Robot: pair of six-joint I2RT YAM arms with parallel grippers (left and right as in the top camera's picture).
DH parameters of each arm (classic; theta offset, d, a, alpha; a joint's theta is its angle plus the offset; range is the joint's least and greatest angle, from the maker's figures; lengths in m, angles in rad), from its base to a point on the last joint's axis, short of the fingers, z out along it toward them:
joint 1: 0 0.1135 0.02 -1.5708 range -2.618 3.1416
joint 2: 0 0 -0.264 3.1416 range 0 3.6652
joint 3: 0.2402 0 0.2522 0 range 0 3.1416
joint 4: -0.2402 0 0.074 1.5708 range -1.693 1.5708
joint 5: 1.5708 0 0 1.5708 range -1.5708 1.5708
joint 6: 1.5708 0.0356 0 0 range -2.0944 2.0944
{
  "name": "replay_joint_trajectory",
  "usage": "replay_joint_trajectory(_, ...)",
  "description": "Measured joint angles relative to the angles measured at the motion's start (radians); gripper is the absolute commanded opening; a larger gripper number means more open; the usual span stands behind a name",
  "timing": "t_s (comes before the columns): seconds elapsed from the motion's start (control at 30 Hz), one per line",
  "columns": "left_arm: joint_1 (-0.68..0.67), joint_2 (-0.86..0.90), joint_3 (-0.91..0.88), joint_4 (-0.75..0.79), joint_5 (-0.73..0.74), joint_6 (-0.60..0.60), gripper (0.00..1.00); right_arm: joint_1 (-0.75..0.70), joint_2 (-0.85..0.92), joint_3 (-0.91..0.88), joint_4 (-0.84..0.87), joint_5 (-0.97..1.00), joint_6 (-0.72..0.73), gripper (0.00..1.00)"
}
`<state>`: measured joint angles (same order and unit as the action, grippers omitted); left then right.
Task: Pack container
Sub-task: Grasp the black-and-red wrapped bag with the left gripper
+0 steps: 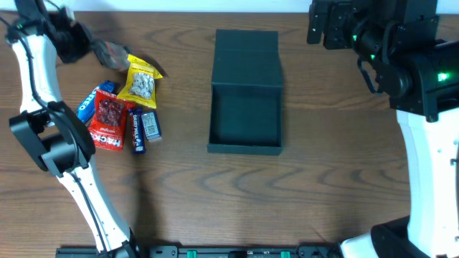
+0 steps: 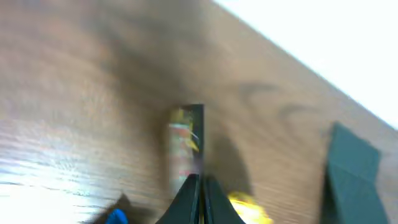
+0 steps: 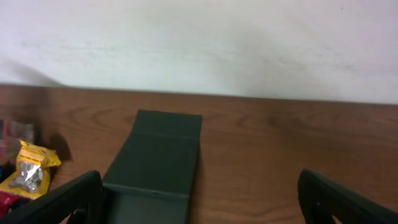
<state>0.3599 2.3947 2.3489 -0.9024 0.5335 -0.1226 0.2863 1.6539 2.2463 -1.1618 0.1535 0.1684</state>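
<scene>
The container (image 1: 244, 147) is a dark teal-black box lying open mid-table, its flap lid (image 1: 246, 54) folded back on the far side. It also shows in the right wrist view (image 3: 155, 155) and at the right edge of the left wrist view (image 2: 351, 177). My left gripper (image 2: 200, 182) is shut on a thin, blurred snack packet (image 2: 185, 143) above the table's far left (image 1: 109, 51), just beyond the snack pile. My right gripper (image 3: 202, 205) is open and empty, raised at the container's far right (image 1: 320, 23).
A pile of snacks lies left of the container: a yellow packet (image 1: 138, 80), a red packet (image 1: 109, 120), a blue packet (image 1: 87, 105) and a dark blue bar (image 1: 138, 137). A white wall runs behind the table's far edge (image 3: 249, 99).
</scene>
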Motion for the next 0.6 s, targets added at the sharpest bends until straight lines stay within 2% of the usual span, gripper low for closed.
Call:
replay_joint_trajectory(0.33,-0.109,-0.265,0.108,-0.059,-0.024,0.066,0.06,0.000,0.000,0.000,0.005,0.015,-0.001,0.99)
replay_joint_trajectory(0.47,-0.174,-0.311,0.110,-0.120,-0.106,0.079,0.06,0.000,0.000,0.000,0.003,0.017,-0.001,0.99)
replay_joint_trajectory(0.5,-0.182,-0.311,0.111,-0.134,-0.129,0.079,0.12,0.000,0.000,0.000,0.002,0.018,-0.001,0.99)
replay_joint_trajectory(0.57,-0.186,-0.293,0.111,-0.163,-0.171,0.087,0.65,0.000,0.000,0.000,-0.003,0.019,-0.001,0.99)
replay_joint_trajectory(0.6,-0.183,-0.275,0.111,-0.173,-0.187,0.090,0.98,0.000,0.000,0.000,-0.005,0.019,-0.001,0.99)
